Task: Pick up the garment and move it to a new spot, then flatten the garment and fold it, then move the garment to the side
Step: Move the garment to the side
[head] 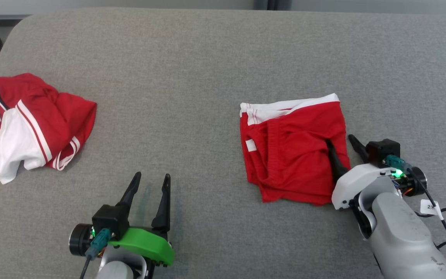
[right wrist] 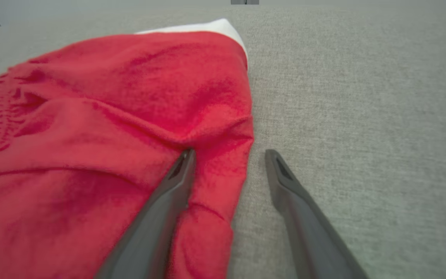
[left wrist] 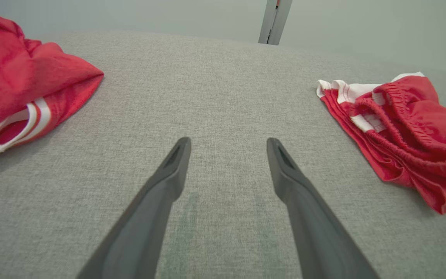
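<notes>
1. The red shorts [head: 292, 151] lie folded into a compact square on the grey upholstered surface [head: 192, 58], so I reckon I'm on the last step: moving them to the side.
2. My right hand [head: 339, 138] is at the shorts' right edge, straddling it. One finger [right wrist: 161, 209] presses down on the red cloth and the other rests on bare upholstery just beside the hem.
3. Its jaws stand wide apart and nothing is pinched yet, so it's touching the shorts without holding them.
4. Next I'd close on that edge, catching every layer so the fold doesn't spill, then carry or drag the shorts sideways.
5. My left hand [head: 152, 175] hangs well to the left of the shorts, wide open and empty, over bare upholstery.
6. Far left of the shorts lies a crumpled red-and-white jersey [head: 33, 116], so I'd keep clear of it.
</notes>
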{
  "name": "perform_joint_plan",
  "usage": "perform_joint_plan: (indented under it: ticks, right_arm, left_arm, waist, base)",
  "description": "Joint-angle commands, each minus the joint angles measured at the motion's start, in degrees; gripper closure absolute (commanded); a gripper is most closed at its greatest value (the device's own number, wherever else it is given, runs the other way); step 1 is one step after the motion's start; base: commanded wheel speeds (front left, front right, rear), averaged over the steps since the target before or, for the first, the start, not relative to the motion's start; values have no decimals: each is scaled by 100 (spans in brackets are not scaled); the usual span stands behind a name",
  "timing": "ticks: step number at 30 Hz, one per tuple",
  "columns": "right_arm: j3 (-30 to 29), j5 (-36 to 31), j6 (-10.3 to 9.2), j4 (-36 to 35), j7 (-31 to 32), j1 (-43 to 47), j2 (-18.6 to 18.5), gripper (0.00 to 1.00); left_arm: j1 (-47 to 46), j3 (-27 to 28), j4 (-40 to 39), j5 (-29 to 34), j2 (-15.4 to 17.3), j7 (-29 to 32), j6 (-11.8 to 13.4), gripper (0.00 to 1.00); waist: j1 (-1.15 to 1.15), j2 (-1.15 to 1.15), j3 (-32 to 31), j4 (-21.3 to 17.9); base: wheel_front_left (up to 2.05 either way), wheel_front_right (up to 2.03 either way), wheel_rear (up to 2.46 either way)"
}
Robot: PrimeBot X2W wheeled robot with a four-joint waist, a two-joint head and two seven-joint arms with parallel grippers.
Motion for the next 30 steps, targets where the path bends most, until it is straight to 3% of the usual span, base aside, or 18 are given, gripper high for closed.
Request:
perform_joint_plan:
  ticks: [1, 8, 22, 30]
  right_arm:
    - [94, 51, -7, 209, 55, 25, -11, 99]
    - [-205, -111, -16, 224, 21, 66, -44, 100]
    - [-190, -14, -8, -475, -19, 497, -14, 100]
    - [101, 241, -8, -642, -19, 651, -9, 100]
  left_arm:
    - [-95, 11, 16, -19, 15, -1, -21, 0]
    - [-22, 52, -66, 126, 15, -1, -50, 0]
    - [-134, -473, -314, 224, 22, -1, -120, 0]
    - [-193, -854, -273, 246, 24, -1, -121, 0]
  waist:
    - [0, 0, 135, 89]
    - [0, 0, -89, -378]
    - [0, 0, -314, -2476]
    - [0, 0, -213, -3294]
  base:
    - [0, 0, 0]
    - [0, 0, 0]
    - [0, 0, 0]
    - [0, 0, 0]
